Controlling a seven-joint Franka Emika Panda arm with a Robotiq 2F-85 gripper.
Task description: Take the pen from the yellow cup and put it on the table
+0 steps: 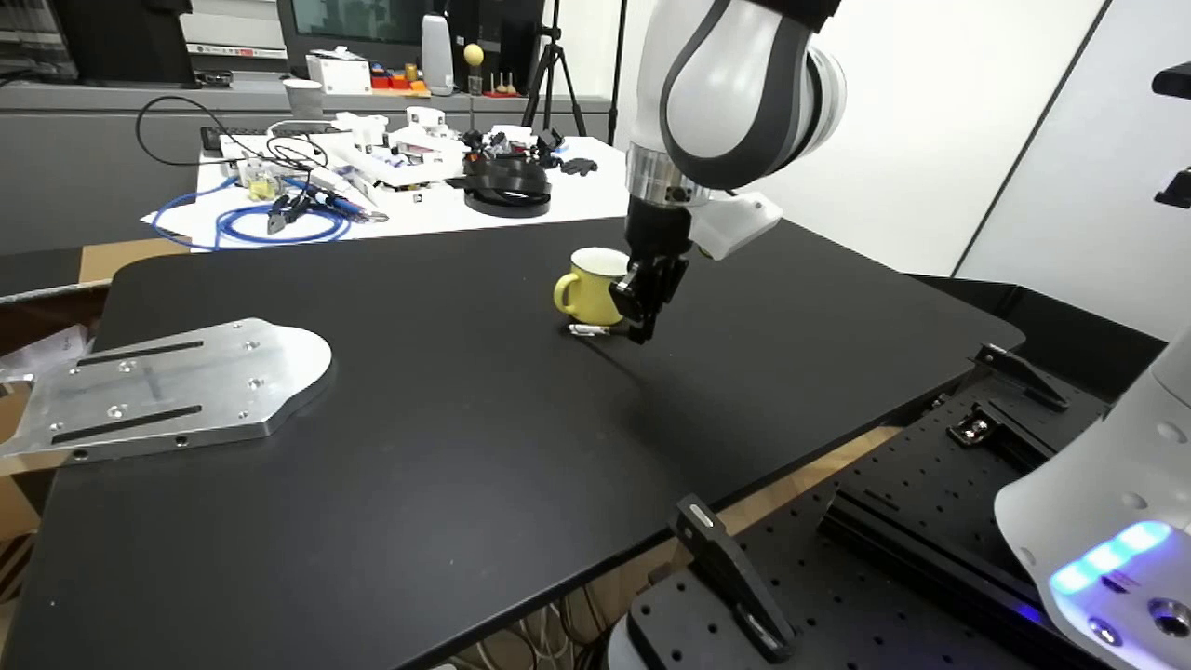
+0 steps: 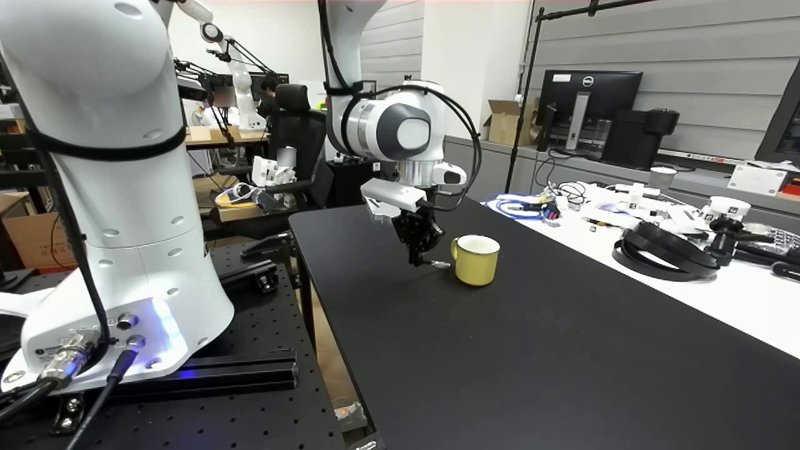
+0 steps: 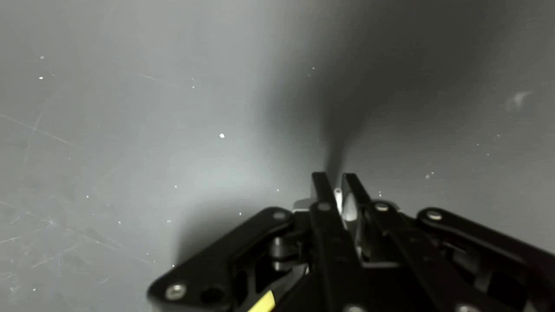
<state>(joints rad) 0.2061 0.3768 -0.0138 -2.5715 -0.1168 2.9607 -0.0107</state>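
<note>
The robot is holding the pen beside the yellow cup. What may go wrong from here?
The pen sticks out close to the yellow cup, so a small sideways move might bump the cup. Also, the pen is slim; when the end effector opens, the pen might roll on the table.

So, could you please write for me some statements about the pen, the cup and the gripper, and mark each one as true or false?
1. The gripper holds the pen. True.
2. The pen is inside the yellow cup. False: it is outside, beside the cup.
3. The yellow cup stands upright on the black table. True.
4. The pen points straight upward. False: it is held roughly level.
5. The cup's handle shows in both exterior views. True.
</note>
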